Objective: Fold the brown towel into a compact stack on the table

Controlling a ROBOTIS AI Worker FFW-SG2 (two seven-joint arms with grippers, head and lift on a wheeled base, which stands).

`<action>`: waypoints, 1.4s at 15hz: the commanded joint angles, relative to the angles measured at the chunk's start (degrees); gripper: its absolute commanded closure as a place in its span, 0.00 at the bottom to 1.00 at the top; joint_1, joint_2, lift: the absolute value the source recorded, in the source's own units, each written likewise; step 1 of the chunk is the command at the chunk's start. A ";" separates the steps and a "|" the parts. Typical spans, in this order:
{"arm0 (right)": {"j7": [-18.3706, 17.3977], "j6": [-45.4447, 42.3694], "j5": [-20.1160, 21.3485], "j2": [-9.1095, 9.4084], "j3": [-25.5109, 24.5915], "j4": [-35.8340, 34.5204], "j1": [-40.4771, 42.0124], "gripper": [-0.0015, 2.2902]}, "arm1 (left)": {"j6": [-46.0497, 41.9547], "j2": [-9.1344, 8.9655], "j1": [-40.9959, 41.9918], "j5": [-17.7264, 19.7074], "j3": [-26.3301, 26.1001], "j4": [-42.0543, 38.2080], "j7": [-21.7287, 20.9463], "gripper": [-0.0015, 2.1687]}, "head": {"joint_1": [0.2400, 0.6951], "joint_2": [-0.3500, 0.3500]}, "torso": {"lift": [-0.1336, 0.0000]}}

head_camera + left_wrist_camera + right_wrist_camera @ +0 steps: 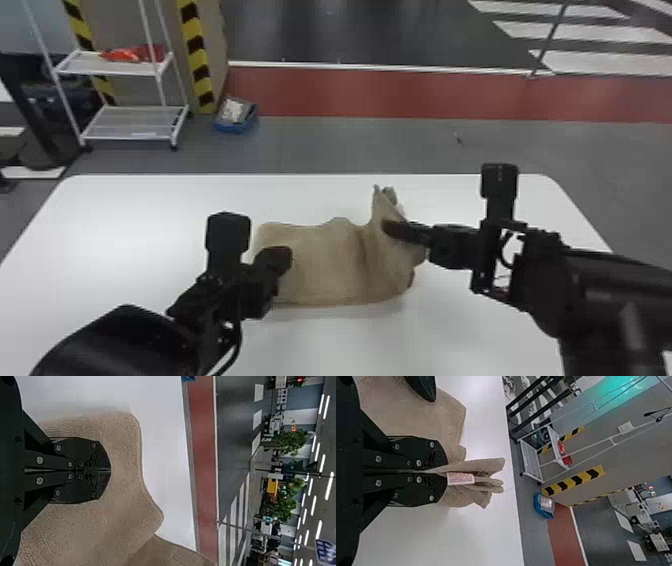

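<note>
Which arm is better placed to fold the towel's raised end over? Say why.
Likely the right: its gripper pinches that end, while the left gripper is shut over the towel's flatter part.

The brown towel is matt cloth, its weave slightly rough. The counter looks smooth and faintly glossy, perhaps plastic-coated. Its label resembles smooth fabric.

White rack: open shelves, red item on upper
Wall: grey-brown, behind rack
Bin: blue, just right of rack
Floor: grey; red band right of rack
Lights: white overhead strips
</note>
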 commanded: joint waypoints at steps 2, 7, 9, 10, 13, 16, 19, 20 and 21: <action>-0.38 0.23 -0.20 0.05 -0.43 -0.59 -0.21 0.49 | 1.98 1.21 2.62 0.22 3.57 -6.46 0.22 0.85 | 1.00 0.40 | 0.07; -1.08 3.22 0.59 0.05 -2.80 -0.85 -4.08 0.49 | 2.51 1.83 3.06 1.10 5.85 -3.73 -2.50 0.85 | 1.00 0.45 | 0.07; -1.08 4.80 0.94 0.05 -1.92 -0.77 -4.96 0.49 | 2.51 1.39 1.92 0.74 5.50 -0.13 -5.05 0.85 | 1.00 0.43 | 0.07; -1.08 4.80 1.21 0.05 -0.25 -0.77 -4.96 0.49 | 2.69 1.21 1.21 0.48 5.06 1.37 -5.05 0.85 | 1.00 0.43 | 0.07; -1.17 4.98 1.03 0.05 4.05 -1.73 -4.70 0.49 | 2.69 1.13 0.95 0.22 4.80 2.42 -5.05 0.85 | 1.00 0.46 | 0.07; -2.05 4.98 1.21 0.05 7.92 -1.65 -4.52 0.49 | 3.39 0.86 0.69 -0.05 3.65 2.33 -5.05 0.85 | 1.00 0.51 | 0.07; -2.93 4.80 1.56 0.05 9.94 -0.85 -4.17 0.49 | 3.56 0.07 0.16 -0.40 2.42 3.39 -5.14 0.85 | 1.00 0.53 | 0.07; -3.02 4.80 1.47 0.05 10.21 -0.77 -3.90 0.49 | 3.39 -0.02 0.07 -0.57 1.90 3.39 -5.14 0.85 | 1.00 0.53 | 0.07; -3.02 4.45 1.38 0.05 10.47 -0.50 -3.73 0.49 | 3.39 -0.19 -0.10 -0.57 1.63 3.39 -5.14 0.85 | 1.00 0.53 | 0.07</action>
